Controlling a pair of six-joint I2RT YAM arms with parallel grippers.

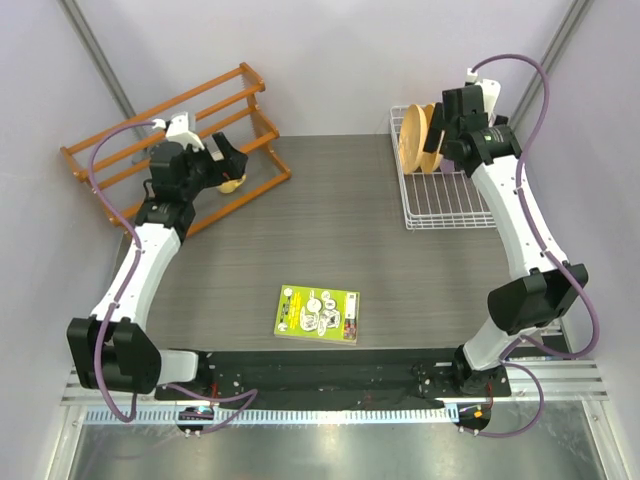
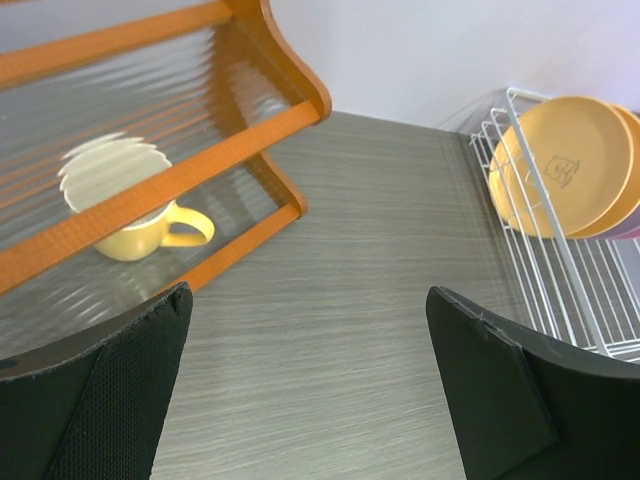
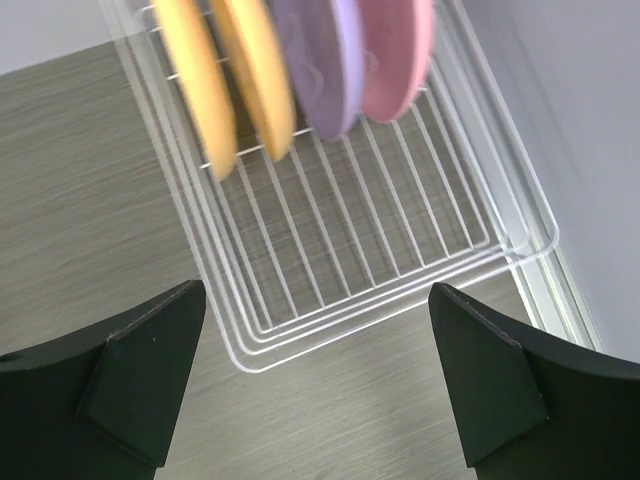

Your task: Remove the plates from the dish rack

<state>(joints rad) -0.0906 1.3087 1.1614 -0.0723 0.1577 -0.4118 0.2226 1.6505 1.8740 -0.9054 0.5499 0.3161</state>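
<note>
The white wire dish rack (image 1: 450,205) stands at the back right of the table. Upright in its far end are two orange-yellow plates (image 3: 200,90), a lilac plate (image 3: 325,65) and a pink plate (image 3: 395,55). The front orange-yellow plate (image 1: 412,140) shows in the top view. My right gripper (image 1: 448,118) hovers above the plates, open and empty; in its wrist view (image 3: 318,300) the jaws stand wide over the rack's near edge (image 3: 380,250). My left gripper (image 1: 228,160) is open and empty at the back left; its view (image 2: 310,295) shows the rack (image 2: 560,270) and plates (image 2: 570,160) far off.
An orange-brown wooden slatted rack (image 1: 180,140) stands at the back left with a yellow mug (image 2: 130,215) under its slats. A green-and-yellow booklet (image 1: 317,313) lies near the table's front middle. Walls close in on both sides.
</note>
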